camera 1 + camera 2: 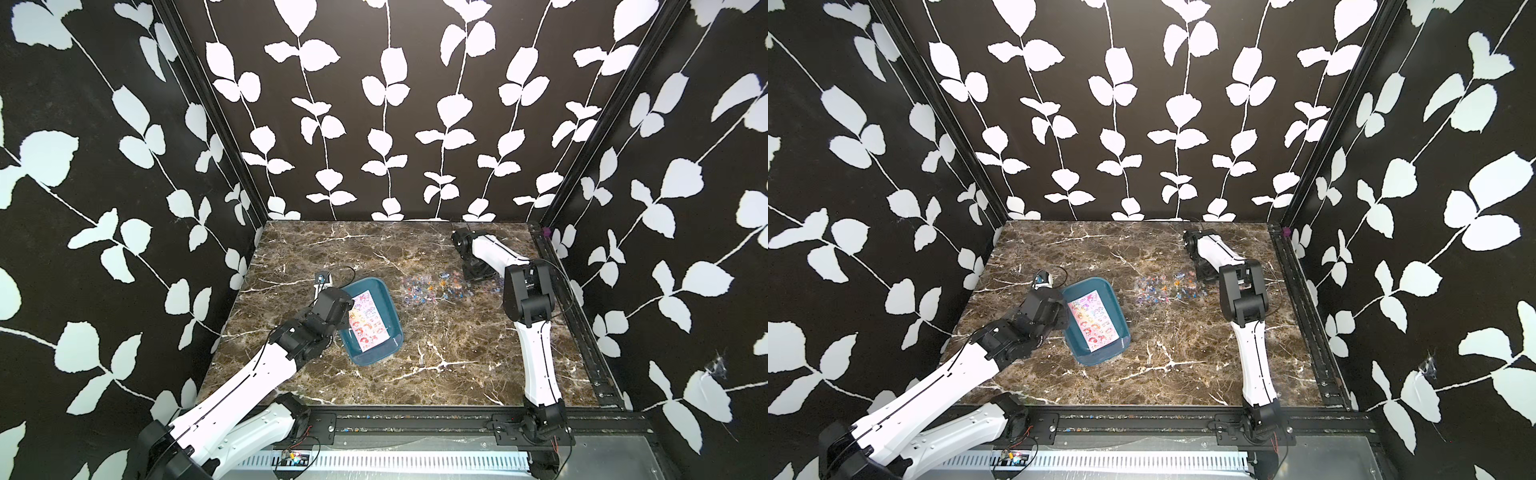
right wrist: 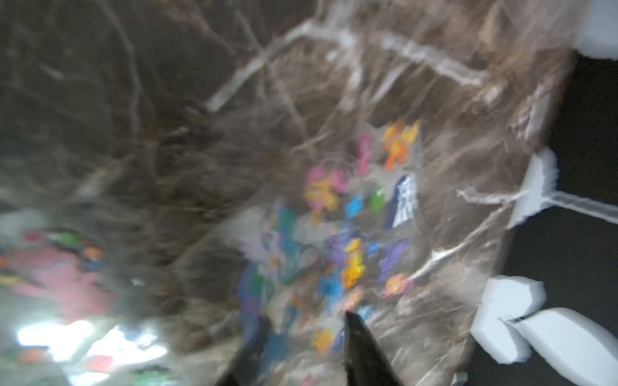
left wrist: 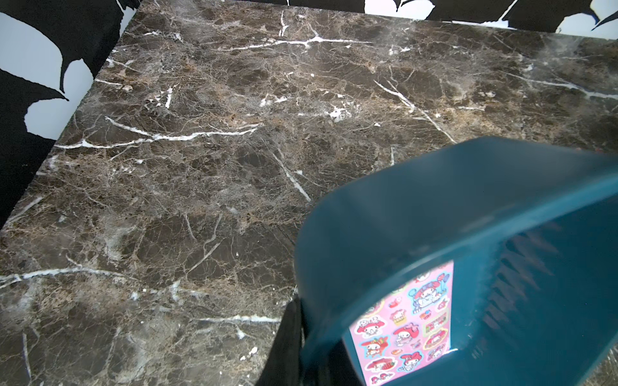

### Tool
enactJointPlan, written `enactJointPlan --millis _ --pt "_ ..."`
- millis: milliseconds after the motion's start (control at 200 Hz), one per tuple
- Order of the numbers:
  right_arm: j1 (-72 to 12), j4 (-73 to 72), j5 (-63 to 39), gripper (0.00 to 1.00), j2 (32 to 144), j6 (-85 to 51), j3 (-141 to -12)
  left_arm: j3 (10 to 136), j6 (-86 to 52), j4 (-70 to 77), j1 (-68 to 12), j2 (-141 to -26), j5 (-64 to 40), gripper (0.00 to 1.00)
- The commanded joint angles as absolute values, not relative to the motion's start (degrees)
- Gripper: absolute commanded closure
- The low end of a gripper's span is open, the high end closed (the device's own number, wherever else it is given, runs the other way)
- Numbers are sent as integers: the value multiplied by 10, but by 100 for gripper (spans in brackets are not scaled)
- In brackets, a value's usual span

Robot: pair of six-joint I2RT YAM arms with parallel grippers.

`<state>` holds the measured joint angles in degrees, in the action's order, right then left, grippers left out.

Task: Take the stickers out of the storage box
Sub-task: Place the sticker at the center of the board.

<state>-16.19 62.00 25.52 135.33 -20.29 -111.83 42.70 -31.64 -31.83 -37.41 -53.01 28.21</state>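
Left wrist view: pink sticker sheet (image 3: 406,329) inside teal storage box (image 3: 418,207).

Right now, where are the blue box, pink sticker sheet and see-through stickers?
blue box (image 3: 434,207): left wrist view, wall.
pink sticker sheet (image 1: 372,323): a top view, middle.
see-through stickers (image 1: 417,287): a top view, coloured dots.

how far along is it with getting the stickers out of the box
Done: clear sticker sheets lie on the table beside the storage box. In hand: left pincer grips the box rim; right pincer, jaws apart, hangs over the clear sheets. Left: a pink sheet sits in the box; any beneath it are hidden.
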Motion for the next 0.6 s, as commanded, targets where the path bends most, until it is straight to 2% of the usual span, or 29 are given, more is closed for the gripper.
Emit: enactJointPlan --millis 0,60,240,495,595 --pt "-162 627 204 51 1338 -224 -1120 424 -308 -326 -373 -525 281 100" --pt "-159 621 197 44 1326 -232 -1112 425 -308 -326 -374 -524 282 100" --pt "-157 602 148 37 1293 -237 -1094 424 -307 -327 -373 -523 282 100" --pt "-152 561 75 38 1219 -255 -1053 428 -308 -328 -373 -519 280 100" --pt "-153 517 60 39 1146 -259 -1004 428 -306 -326 -373 -519 275 100"
